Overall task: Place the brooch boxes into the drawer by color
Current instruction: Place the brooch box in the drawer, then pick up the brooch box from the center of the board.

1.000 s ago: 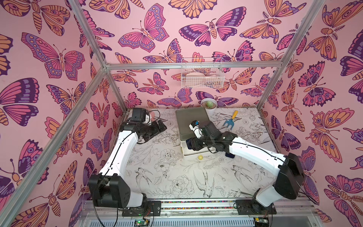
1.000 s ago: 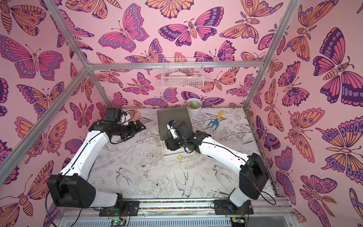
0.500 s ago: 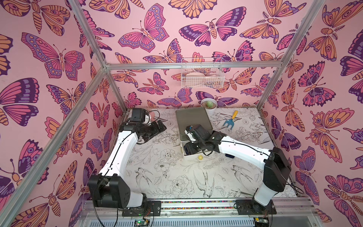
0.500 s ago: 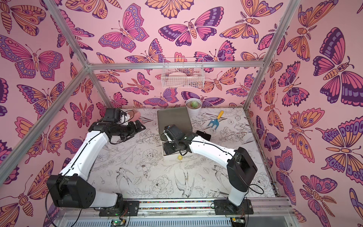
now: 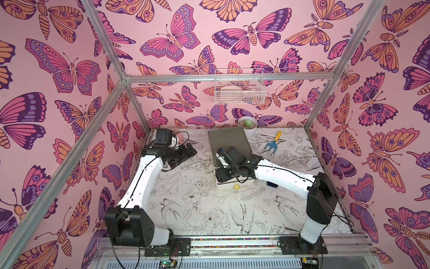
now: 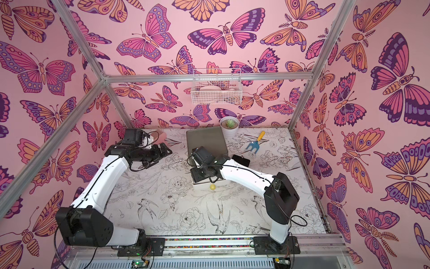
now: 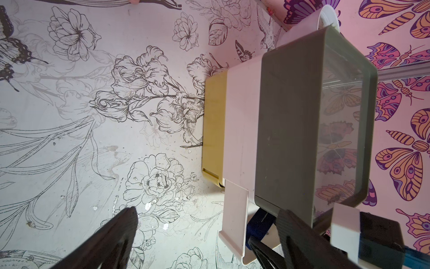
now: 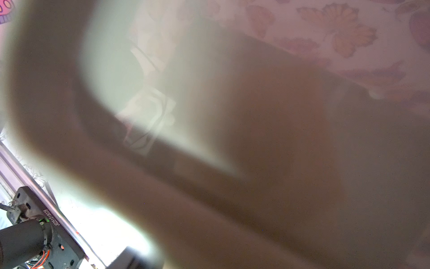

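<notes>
The left gripper [image 5: 191, 149] is held spread wide and empty over the worktop [image 5: 197, 209]; its fingers [image 7: 116, 233] are seen far apart in the left wrist view. To its right the drawer [image 5: 226, 139] is stood, with the white tier [image 5: 228, 184] drawn out toward the robot's base and a yellow knob [image 5: 236, 187] seen just in front of it.

The right gripper [image 5: 223, 175] is set inside that white tier. Whether it is spread or pressed together cannot be told: it is hidden by its own wrist in both top views, and the right wrist view is blurred. A blue box [image 7: 258, 223] is seen inside the tier at that gripper; whether it is held cannot be told.

Right of the right gripper, a black box [image 6: 240, 160] is seen on the worktop just beyond the arm, and a navy box [image 5: 271, 184] is partly covered by the arm. Close behind the black box, a fork [image 5: 272, 143] is laid.
</notes>
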